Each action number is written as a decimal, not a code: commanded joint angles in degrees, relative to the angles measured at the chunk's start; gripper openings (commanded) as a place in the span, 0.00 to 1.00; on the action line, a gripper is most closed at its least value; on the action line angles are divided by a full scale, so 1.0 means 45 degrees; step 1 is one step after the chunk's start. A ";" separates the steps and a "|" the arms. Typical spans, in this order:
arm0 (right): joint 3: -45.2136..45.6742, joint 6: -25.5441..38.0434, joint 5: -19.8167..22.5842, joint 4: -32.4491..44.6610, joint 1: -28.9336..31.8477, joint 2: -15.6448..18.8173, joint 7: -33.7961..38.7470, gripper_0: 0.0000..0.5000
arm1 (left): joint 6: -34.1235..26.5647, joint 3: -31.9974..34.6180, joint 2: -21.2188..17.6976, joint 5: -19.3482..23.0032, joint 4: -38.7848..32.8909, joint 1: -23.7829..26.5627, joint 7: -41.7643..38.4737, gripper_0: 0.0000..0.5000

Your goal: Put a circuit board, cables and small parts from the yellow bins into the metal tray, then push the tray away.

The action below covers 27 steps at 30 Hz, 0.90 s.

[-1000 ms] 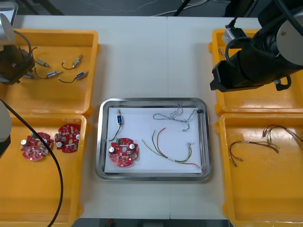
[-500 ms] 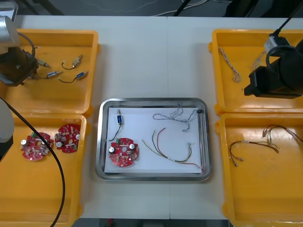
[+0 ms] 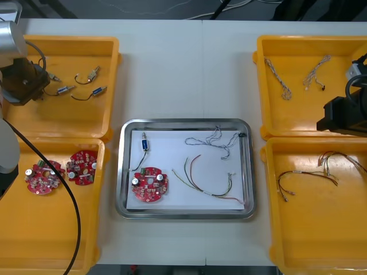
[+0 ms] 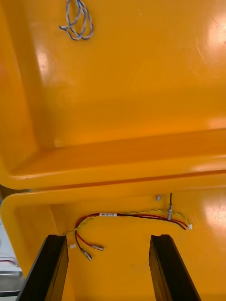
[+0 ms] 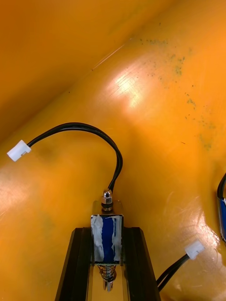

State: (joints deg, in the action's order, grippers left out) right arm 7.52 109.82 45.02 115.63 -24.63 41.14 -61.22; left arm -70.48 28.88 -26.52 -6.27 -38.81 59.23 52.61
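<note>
Metal tray (image 3: 184, 213) at table centre, white inside. It holds a red circuit board (image 3: 150, 185) at its near left, a small metal part (image 3: 145, 141) at its far left, a twisted blue and white cable (image 3: 213, 137) at its far right and a red and yellow cable (image 3: 209, 184) at its near right. Far-left bin (image 3: 69, 117) holds loose metal parts (image 3: 92, 74) on black leads; left gripper (image 3: 23, 85) hangs over that bin's left side. Near-left bin (image 3: 51, 229) holds two spare boards (image 3: 82, 167). Far-right bin (image 3: 298, 117) holds two twisted cables (image 3: 279, 79); near-right bin (image 3: 321, 229) holds a red and yellow bundle (image 3: 309, 175); right gripper (image 3: 344, 114) sits at the table's right edge, over the wall between these two bins.

Right wrist view: right fingers (image 4: 49, 268) spread wide over the near-right bin; the red and yellow bundle lies just beyond the fingertips, apart from them; one twisted cable lies past the wall in the far-right bin.

Left wrist view: left fingers (image 5: 80, 263) clamped on the pinched metal part (image 5: 107, 233), blue-bodied, its width keeping them apart; its black lead (image 5: 94, 129) curls away to a white connector (image 5: 19, 150); a second connector (image 5: 194, 249) lies near one finger; whether the part is clear of the bin floor cannot be told.
</note>
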 commanded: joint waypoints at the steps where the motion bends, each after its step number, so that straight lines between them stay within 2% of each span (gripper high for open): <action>1: 0.0575 0.0041 -0.0123 0.0398 0.0572 0.0604 0.0596 1.00 | 0.0095 -0.0129 0.0112 0.0065 -0.0087 0.0529 -0.1047 0.00; 6: 0.0653 0.0041 -0.0240 0.0398 0.0865 0.0721 0.0518 1.00 | -0.0237 -0.0363 0.0073 0.0163 -0.0282 0.0529 -0.0968 0.00; 13: 0.0809 0.0041 -0.0435 0.0398 0.1256 0.0916 0.0459 1.00 | -0.1721 -0.0890 -0.0142 0.0573 -0.1063 0.0490 -0.0636 0.00; 16: 0.0907 0.0041 -0.0396 0.0398 0.1451 0.0975 0.0459 1.00 | -0.2659 -0.1105 -0.0181 0.0788 -0.2001 0.0255 -0.0461 0.00; 20: 0.0965 0.0041 -0.0396 0.0398 0.1568 0.1014 0.0440 1.00 | -0.4163 -0.1340 -0.0454 0.1803 -0.3251 -0.0096 -0.0050 0.00; 27: 0.0985 0.0041 -0.0455 0.0398 0.1607 0.1014 0.0518 1.00 | -0.5901 -0.1535 -0.0591 0.2155 -0.4950 -0.0467 0.0516 0.00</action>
State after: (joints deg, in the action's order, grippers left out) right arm 10.08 109.82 43.60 115.69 -18.08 43.25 -61.22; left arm -94.16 23.97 -26.63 2.35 -55.62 58.32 52.63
